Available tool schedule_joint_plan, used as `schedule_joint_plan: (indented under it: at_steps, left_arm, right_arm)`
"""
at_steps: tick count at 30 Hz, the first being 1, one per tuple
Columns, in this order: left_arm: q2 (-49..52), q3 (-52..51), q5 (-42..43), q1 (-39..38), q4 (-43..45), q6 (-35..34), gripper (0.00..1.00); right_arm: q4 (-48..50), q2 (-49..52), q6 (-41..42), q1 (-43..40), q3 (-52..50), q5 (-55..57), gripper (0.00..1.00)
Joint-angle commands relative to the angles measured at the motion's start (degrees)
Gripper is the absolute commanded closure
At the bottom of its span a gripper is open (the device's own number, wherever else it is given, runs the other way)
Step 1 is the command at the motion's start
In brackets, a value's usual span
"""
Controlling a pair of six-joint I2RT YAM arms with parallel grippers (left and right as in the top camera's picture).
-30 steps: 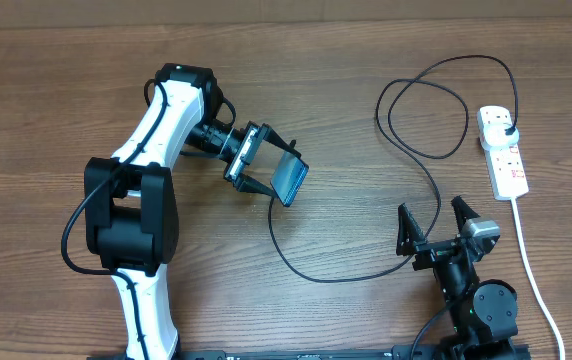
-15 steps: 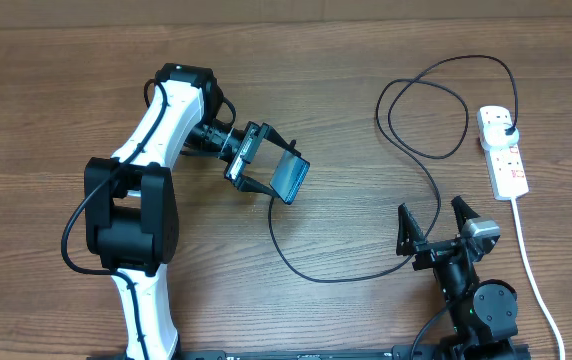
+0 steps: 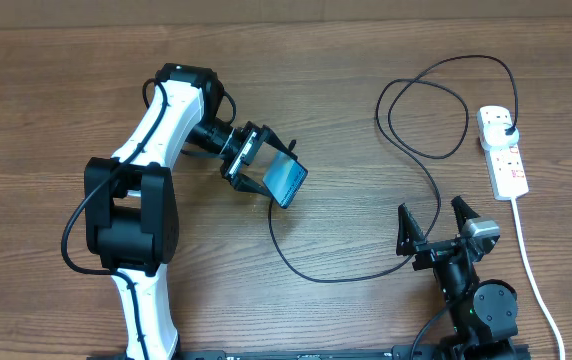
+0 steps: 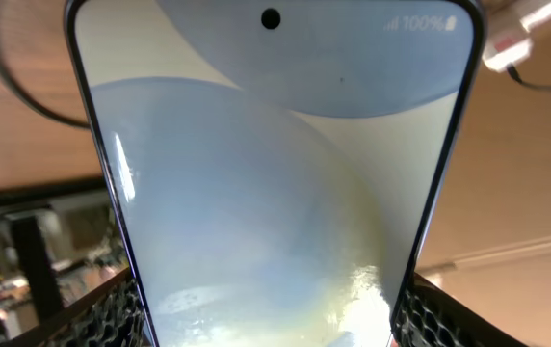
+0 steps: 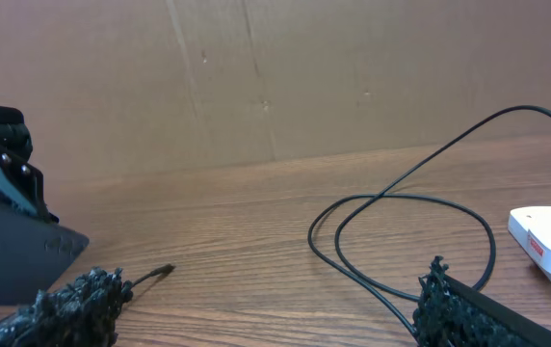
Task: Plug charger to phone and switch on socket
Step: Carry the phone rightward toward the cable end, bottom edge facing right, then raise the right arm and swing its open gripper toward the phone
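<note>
My left gripper (image 3: 274, 174) is shut on the phone (image 3: 288, 181) and holds it tilted above the table's middle left. In the left wrist view the phone's light blue screen (image 4: 275, 173) fills the frame, with a finger (image 4: 112, 310) against each long edge. The charger's thin black cable (image 3: 434, 190) runs from a white adapter (image 3: 507, 129) in the white socket strip (image 3: 506, 160), loops, and ends in a plug tip (image 3: 271, 203) on the table just below the phone. The right wrist view shows the tip (image 5: 165, 270). My right gripper (image 3: 434, 222) is open and empty at the front right.
The strip's thick white cord (image 3: 531, 265) runs down the right side toward the front edge. The cable's loops (image 5: 401, 231) lie beyond my right gripper, left of the strip (image 5: 550, 236). A brown wall stands behind the table.
My left gripper has turned the phone slightly, with its screen now facing up a little more. The right arm and the cable have not moved.
</note>
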Motion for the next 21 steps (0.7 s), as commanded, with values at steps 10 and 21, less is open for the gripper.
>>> schedule_joint_plan:
  at_steps: [10,21]
  left_arm:
    - [0.3,1.7,-25.6,0.3,1.7,-0.9,0.79]
    - [0.3,1.7,-32.2,0.3,3.9,-0.9,0.79]
  right_arm:
    - [0.2,-0.5,-0.4,-0.3,-0.6,-0.1,0.00]
    - [0.1,-0.5,5.1,-0.3,-0.6,-1.7,0.00]
